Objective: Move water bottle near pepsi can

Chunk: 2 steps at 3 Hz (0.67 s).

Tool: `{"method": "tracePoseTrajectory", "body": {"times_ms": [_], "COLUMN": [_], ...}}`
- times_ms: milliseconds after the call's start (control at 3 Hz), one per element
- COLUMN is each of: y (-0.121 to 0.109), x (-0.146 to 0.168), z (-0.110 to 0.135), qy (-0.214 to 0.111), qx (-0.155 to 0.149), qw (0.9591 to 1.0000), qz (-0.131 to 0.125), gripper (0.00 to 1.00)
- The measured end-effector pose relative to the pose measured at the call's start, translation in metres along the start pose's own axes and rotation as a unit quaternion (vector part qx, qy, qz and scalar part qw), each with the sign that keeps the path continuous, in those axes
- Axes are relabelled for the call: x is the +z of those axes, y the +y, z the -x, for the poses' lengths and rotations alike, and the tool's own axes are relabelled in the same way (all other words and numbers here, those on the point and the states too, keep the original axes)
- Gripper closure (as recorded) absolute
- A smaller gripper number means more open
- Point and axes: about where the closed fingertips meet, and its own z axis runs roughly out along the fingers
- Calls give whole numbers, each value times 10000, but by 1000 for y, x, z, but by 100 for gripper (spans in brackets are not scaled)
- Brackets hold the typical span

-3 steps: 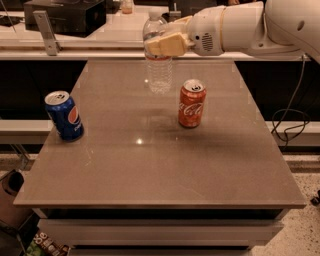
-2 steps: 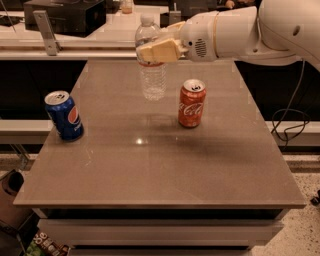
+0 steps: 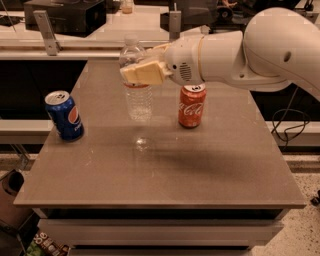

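Observation:
The water bottle, clear ribbed plastic with a white cap, is upright and held a little above the table, left of centre. My gripper reaches in from the right and is shut on the bottle's upper part, its tan fingers across the front. The pepsi can, blue with the round logo, stands upright near the table's left edge, well left of the bottle.
A red Coca-Cola can stands just right of the bottle, under my arm. The brown table has its front edge near me. A counter with dark equipment runs behind. Cables hang at the right.
My gripper has carried the water bottle leftwards, away from the Coca-Cola can and toward the pepsi can. Both cans have stayed put.

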Motion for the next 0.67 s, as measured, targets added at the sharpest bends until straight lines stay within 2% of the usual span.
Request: {"method": "tracePoseTrajectory", "body": {"times_ms": [667], "y": [-3], "x": [7], "z": [-7], "qy": [55], "qx": [85], "qw": [9999], "qz": [73], "gripper": [100]}}
